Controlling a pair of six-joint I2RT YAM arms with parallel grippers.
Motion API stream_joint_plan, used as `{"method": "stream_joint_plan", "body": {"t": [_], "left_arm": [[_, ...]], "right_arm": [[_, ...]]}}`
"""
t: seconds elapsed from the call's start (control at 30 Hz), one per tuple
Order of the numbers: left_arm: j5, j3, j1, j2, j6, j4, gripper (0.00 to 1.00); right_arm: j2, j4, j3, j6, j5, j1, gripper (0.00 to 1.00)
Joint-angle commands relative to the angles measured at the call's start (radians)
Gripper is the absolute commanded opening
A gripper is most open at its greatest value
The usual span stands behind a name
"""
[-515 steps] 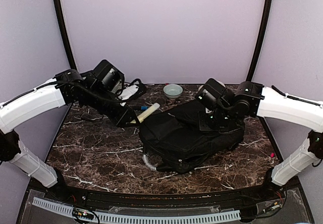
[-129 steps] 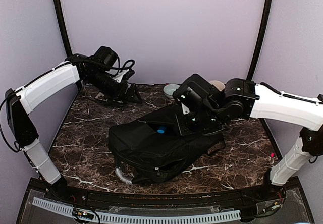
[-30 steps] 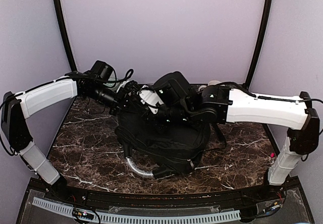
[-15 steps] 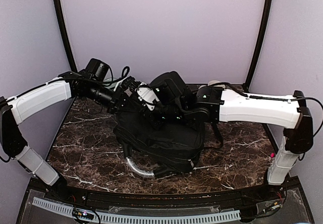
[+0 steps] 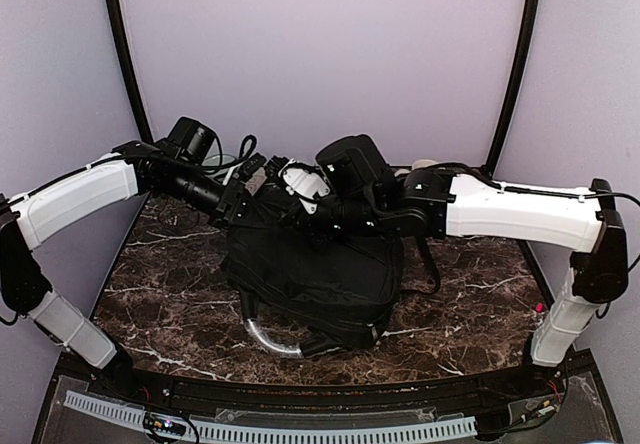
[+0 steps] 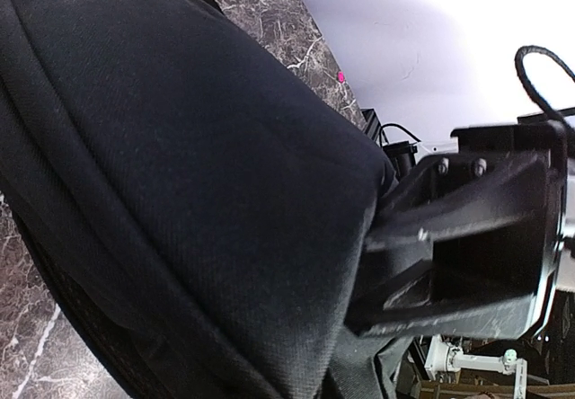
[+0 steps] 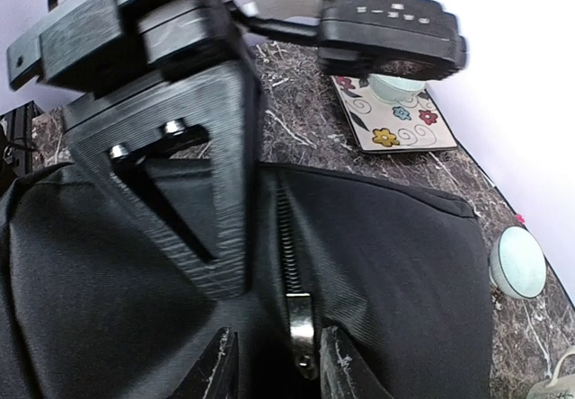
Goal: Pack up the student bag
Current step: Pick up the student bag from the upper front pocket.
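Your marble worktop (image 5: 170, 304) carries one student bag (image 5: 320, 274), black and slumped at its centre, its grey handle (image 5: 268, 336) curling out at the bag's 7 o'clock; you can't see what is inside. Your left fingers (image 6: 449, 273) are pinched tight on fabric at the bag's 11 o'clock edge. Your right fingers (image 7: 334, 365), at its 12 o'clock, stand partly apart astride the one zipper pull (image 7: 301, 332). Beyond the bag lie one flowered mat (image 7: 395, 129) with one pale cup (image 7: 395, 86) at its far edge, and one pale green bowl (image 7: 518, 262) set apart from them

Shows the big black student bag (image 6: 180, 201) on the brown stone table (image 6: 269, 22), a black robot part (image 6: 467, 228) at its right edge.
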Motion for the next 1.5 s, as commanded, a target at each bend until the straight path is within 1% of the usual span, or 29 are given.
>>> {"method": "stream_joint_plan", "body": {"t": [0.0,0.17,0.4,0.7,0.83,1.0,1.1,1.13,1.2,1.23,1.27,1.4,1.47], "left_arm": [[0.06,0.047,-0.011,-0.092,0.073,0.032,0.0],[0.042,0.05,-0.01,-0.093,0.073,0.026,0.0],[0.027,0.048,-0.011,-0.11,0.067,0.035,0.0],[0.034,0.049,-0.016,-0.125,0.05,0.065,0.0],[0.034,0.043,-0.019,-0.143,0.029,0.101,0.0],[0.017,0.041,-0.025,-0.139,0.01,0.109,0.0],[-0.035,0.062,-0.04,-0.142,-0.006,0.115,0.0],[-0.063,0.067,-0.049,-0.144,-0.016,0.124,0.0],[-0.129,0.081,-0.066,-0.146,-0.039,0.141,0.0],[-0.158,0.086,-0.071,-0.145,-0.05,0.15,0.0],[-0.183,0.09,-0.072,-0.143,-0.059,0.159,0.0],[-0.345,0.108,-0.14,-0.145,-0.063,0.178,0.0],[-0.408,0.121,-0.156,-0.138,-0.069,0.186,0.0]], "right_arm": [[-0.04,0.07,0.01,-0.012,0.007,-0.049,0.32],[-0.056,0.095,0.008,0.0,-0.04,-0.055,0.32],[-0.067,0.114,-0.022,-0.002,-0.05,-0.064,0.31],[-0.021,0.081,0.029,-0.008,-0.15,-0.058,0.27],[0.009,0.05,0.062,-0.006,-0.157,-0.034,0.27],[0.02,0.061,0.091,0.009,-0.127,-0.001,0.27],[0.05,0.033,0.178,0.092,-0.063,0.007,0.24],[0.072,-0.017,0.222,0.139,-0.023,0.008,0.25],[0.114,-0.114,0.325,0.255,0.056,0.008,0.33],[0.126,-0.156,0.364,0.297,0.086,0.009,0.33],[0.129,-0.189,0.386,0.329,0.122,0.011,0.32],[0.084,-0.285,0.39,0.496,0.232,0.01,0.22],[0.062,-0.332,0.39,0.537,0.221,0.01,0.22]]}}
